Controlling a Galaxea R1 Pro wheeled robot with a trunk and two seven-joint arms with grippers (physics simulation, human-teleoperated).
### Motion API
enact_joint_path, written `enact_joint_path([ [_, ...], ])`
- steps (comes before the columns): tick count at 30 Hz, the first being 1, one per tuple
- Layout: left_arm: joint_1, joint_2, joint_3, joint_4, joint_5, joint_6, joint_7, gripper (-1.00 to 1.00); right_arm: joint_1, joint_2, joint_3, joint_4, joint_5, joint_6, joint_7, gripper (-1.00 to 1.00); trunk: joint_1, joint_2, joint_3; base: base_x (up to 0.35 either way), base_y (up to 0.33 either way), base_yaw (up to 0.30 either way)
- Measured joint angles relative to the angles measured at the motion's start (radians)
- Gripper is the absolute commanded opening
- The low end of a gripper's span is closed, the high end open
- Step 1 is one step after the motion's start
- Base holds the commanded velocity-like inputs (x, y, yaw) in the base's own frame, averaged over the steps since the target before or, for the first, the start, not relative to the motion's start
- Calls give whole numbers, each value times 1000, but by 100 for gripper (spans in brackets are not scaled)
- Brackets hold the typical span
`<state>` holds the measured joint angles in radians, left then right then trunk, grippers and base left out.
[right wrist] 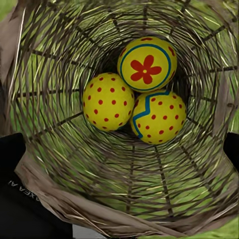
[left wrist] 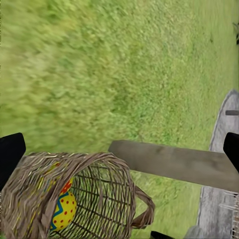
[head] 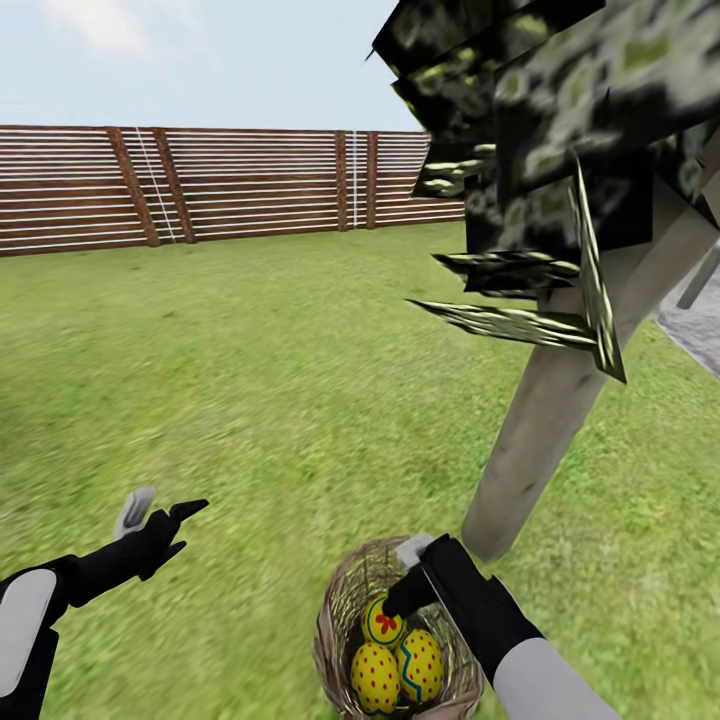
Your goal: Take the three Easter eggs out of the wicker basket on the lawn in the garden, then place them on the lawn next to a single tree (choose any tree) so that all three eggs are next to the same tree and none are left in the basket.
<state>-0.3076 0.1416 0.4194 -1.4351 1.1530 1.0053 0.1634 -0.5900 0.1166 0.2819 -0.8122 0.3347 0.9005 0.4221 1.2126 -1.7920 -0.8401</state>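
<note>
Head view: the wicker basket, round and open-woven in brown cane, stands on the bright green lawn just beside the foot of the tree; its trunk is smooth, pale grey-beige and leaning, topped by dark flat angular leaf panels mottled green-white. Three yellow eggs lie inside: the flower egg, the red-dotted egg, the zigzag egg. The right gripper reaches down from the rim into the basket, above the flower egg; whether its fingers are spread cannot be told. The left gripper hovers over bare grass, well apart from the basket, fingers spread. A slatted wooden fence closes the far edge; grey paving lies behind the tree.

Left wrist view: the basket with a loop handle, an egg visible through the weave, the trunk just beside it.

Right wrist view: looking into the basket; flower egg, dotted egg and zigzag egg are clustered, touching, at the bottom.
</note>
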Motion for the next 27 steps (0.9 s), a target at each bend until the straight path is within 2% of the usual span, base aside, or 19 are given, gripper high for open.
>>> enact_joint_path([
  [27, 0, 1, 2, 2, 0, 1, 0, 100, -6, 1, -4, 3, -3, -40, -16, 100, 104, -189, -85, 0, 0, 0],
])
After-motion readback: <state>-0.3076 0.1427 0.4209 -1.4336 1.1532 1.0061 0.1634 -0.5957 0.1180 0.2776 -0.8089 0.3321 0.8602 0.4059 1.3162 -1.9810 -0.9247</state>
